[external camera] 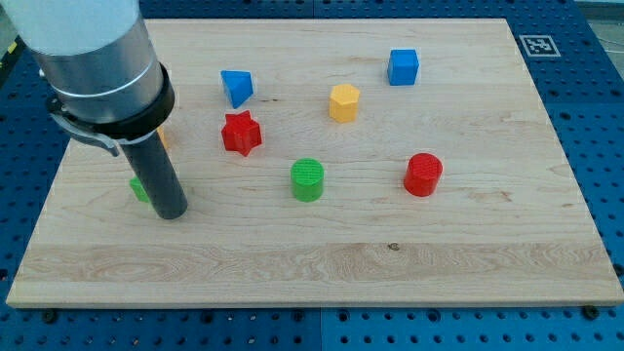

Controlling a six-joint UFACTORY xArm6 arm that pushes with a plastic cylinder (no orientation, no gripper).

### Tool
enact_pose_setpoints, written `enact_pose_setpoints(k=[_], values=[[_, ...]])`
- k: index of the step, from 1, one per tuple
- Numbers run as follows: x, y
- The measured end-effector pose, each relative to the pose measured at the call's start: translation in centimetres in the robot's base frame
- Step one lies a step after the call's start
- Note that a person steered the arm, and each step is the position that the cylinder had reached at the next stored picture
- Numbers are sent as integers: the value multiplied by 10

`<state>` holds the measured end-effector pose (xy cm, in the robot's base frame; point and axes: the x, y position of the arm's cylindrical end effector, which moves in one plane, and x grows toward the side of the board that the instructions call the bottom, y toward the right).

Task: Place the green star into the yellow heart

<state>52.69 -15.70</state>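
Two task blocks sit mostly hidden behind the rod: a green block (139,188), presumably the star, touching my tip (172,214) on its left, and a yellowish sliver (164,138) just above, perhaps the heart. They look near; contact cannot be confirmed. No tool here.

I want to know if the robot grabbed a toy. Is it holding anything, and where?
Nothing is held. My tip is a plain rod end that only pushes. It rests on the board right beside a green block, mostly hidden behind the rod.
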Motion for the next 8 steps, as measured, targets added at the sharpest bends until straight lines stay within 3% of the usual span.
enact_pose_setpoints(k=[4,8], values=[[4,-22],[-46,-27]])
